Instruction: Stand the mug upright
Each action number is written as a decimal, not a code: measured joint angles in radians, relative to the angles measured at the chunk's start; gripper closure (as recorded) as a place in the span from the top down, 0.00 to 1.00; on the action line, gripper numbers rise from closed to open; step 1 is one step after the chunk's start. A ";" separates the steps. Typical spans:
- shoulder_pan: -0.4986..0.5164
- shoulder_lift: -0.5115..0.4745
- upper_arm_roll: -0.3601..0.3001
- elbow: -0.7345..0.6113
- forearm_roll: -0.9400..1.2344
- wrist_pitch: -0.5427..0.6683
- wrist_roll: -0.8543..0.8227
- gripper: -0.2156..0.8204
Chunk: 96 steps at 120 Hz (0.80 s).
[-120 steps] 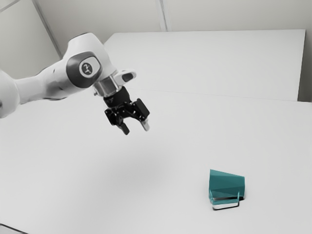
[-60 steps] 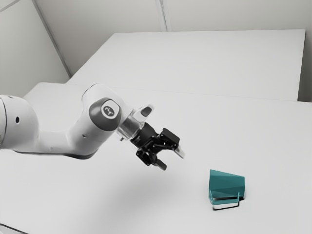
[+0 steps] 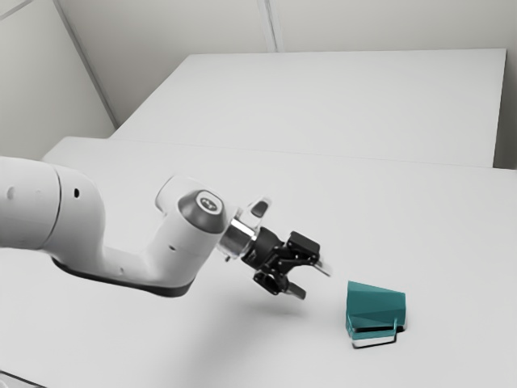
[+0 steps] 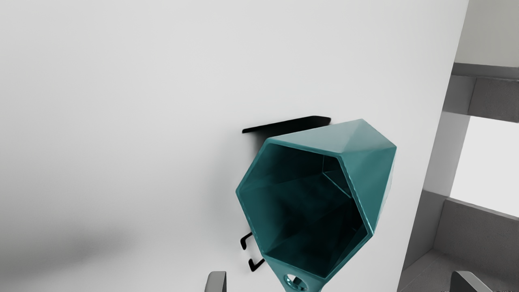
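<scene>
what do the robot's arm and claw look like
The arm is smooth and white, with a dark grey cap around an oval badge; a shiny silver collar leads to an angular black claw with two grey-tipped fingers.

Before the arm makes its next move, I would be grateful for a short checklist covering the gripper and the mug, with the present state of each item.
1. Gripper open: ok.
2. Gripper not touching the mug: ok, a gap shows between them.
3. Mug standing upright: not ok, it lies on its side on the table.
4. Mug's mouth facing the gripper: ok.
5. Handle out of the gripper's closing path: cannot tell, the final approach is not shown.
</scene>
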 joint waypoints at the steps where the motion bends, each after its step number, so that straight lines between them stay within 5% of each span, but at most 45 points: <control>1: 0.000 0.000 -0.002 0.000 -0.004 0.001 0.003 0.79; 96: -0.116 0.162 -0.024 0.125 -0.254 0.043 0.261 0.79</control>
